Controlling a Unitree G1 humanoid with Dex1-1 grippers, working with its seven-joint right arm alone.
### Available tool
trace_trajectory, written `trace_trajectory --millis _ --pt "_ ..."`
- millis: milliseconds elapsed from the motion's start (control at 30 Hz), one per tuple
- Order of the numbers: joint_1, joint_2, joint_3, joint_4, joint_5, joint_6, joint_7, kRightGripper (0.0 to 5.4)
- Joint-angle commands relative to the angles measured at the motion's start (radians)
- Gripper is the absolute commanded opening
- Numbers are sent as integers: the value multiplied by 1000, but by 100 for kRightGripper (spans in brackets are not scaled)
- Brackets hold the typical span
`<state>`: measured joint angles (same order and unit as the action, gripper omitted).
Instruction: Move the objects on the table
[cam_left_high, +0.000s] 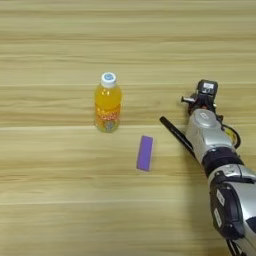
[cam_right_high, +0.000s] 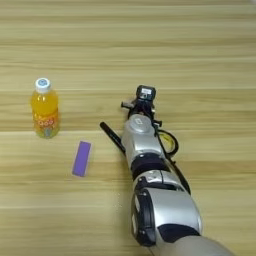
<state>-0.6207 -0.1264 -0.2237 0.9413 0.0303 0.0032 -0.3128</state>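
The silver forearm (cam_right_high: 150, 165) enters from about 5 o'clock and reaches up the table (cam_left_high: 60, 220) toward 12. Nearest the camera among the loose things is the flat purple block (cam_left_high: 145, 153), lying just below the centre of the left eye view, well apart from the arm. Slightly farther, at roughly 3 o'clock from the block, the slim black stick (cam_left_high: 175, 134) lies slantwise; its lower end disappears under the forearm, so whether the arm touches it cannot be told. Beyond the block, at about 11 o'clock from it, the orange-drink bottle (cam_left_high: 107, 102) stands upright with its white cap on. Farthest along the arm is the right gripper (cam_right_high: 144, 99), seen from behind the wrist; its fingers are nearly shut, but whether they are holding something cannot be told. A tape ring shows just right of the wrist in both views.

The likely trouble is the stick: any sideways sweep of the forearm could drag or roll it unintended. The upright bottle looks top-heavy and would probably tip if nudged high rather than gripped. The yellow-and-black tape ring beside the wrist might snag on the arm.
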Motion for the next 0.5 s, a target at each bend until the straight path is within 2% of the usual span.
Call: trace_trajectory --millis 33,267,367,500 --pt "-44 -29 30 -94 -51 -88 -43 142" --pt "8 -19 65 -204 -92 -191 -55 141" --pt "39 -10 85 -271 -94 -249 -24 141" --pt "95 7 128 -373 -92 -377 46 141"
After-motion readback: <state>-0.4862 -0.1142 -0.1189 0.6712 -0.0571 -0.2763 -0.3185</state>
